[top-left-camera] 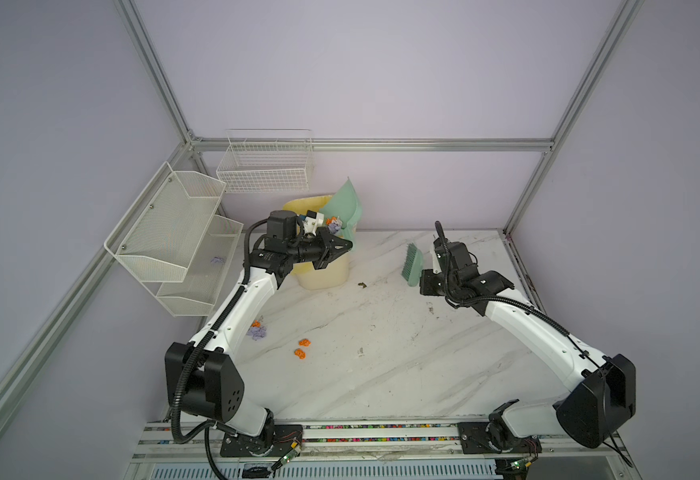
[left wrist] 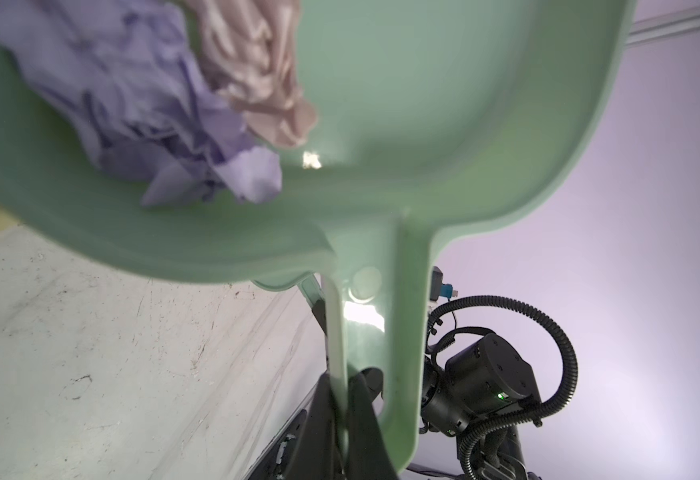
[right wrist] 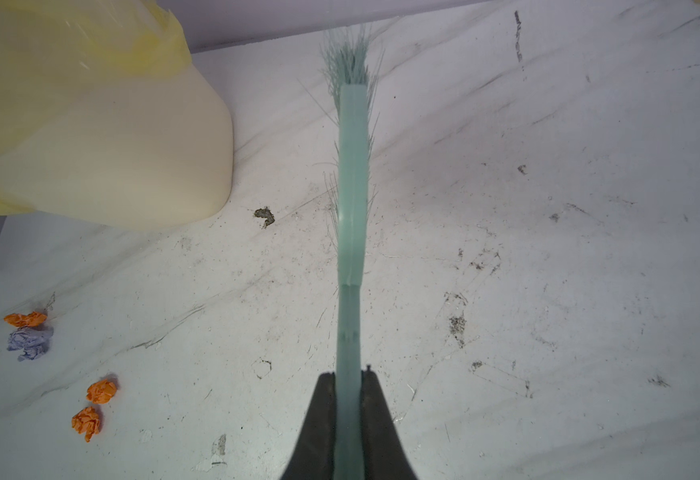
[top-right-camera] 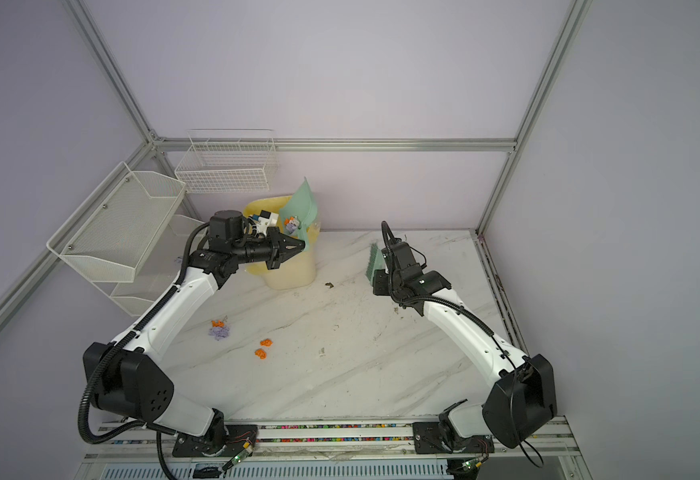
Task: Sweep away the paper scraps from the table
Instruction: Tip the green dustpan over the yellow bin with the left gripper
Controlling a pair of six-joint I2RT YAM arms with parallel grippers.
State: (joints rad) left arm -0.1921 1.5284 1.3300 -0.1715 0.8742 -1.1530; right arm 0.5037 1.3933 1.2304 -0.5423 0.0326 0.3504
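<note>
Over bin [top-left-camera: 327, 274] | paper scraps [top-left-camera: 334, 225] in dustpan [top-left-camera: 346, 201] | near left gripper [top-left-camera: 350, 246], seemingly apart

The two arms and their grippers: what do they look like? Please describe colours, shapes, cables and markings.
Both the left arm and the right arm have white, rounded link shells and black joint housings. Black ribbed cable hoses run along them. Each black wrist segment carries a small white mark. The left gripper and the right gripper are black, with tapering, wedge-shaped fingers.
</note>
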